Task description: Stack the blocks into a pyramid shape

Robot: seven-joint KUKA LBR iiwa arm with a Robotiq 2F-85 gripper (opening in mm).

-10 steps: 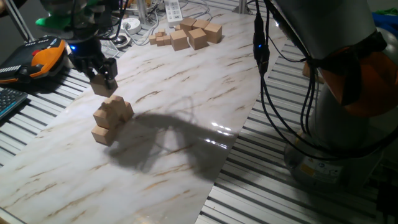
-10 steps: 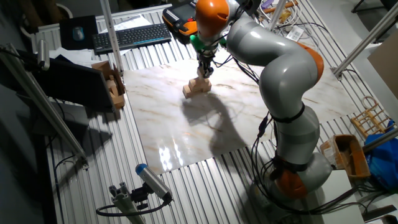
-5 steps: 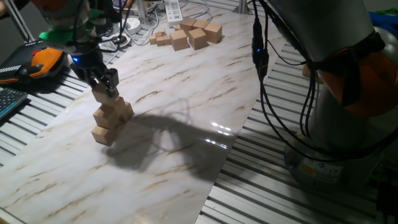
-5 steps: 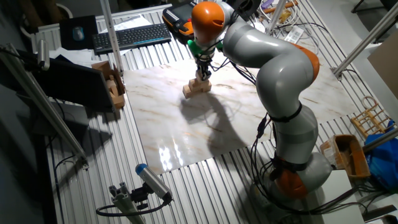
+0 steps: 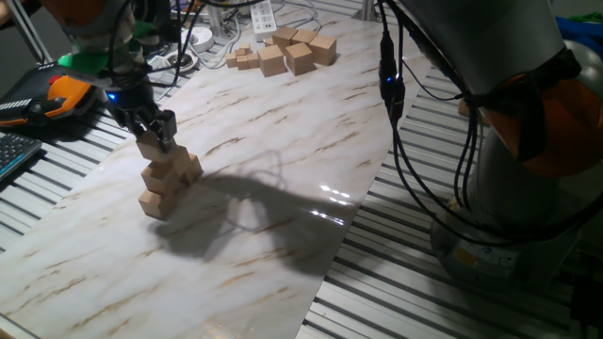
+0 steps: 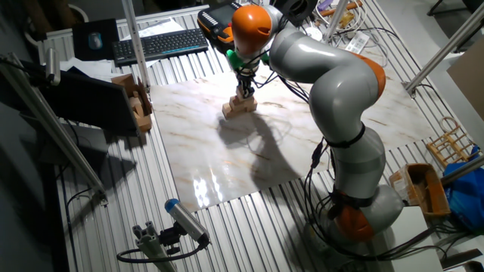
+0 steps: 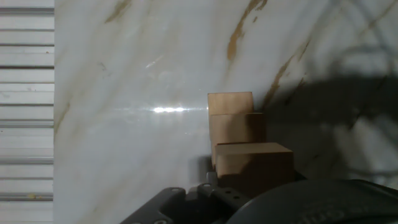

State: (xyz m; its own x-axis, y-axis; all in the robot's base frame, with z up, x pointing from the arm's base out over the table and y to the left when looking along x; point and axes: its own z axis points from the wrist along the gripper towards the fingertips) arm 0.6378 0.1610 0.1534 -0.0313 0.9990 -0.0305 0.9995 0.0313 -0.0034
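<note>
Tan wooden cube [image 5: 151, 147] pinched between pincer [image 5: 154, 137] fingers, being lowered onto stepped pyramid [image 5: 167, 182] directly beneath. Pincer closed on cube sides. Marble board [image 5: 283, 151] under stack. Spare blocks [image 5: 287, 52] far off, board's far end, well apart from pincer.

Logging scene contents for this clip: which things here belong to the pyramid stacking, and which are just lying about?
Part of the job:
- the stepped heap of tan cubes
- the cube held in the claw just above the heap
- spare cubes at the far end of the marble board

Just lying about:
- keyboard
- orange device
- cables and white power strip
</note>
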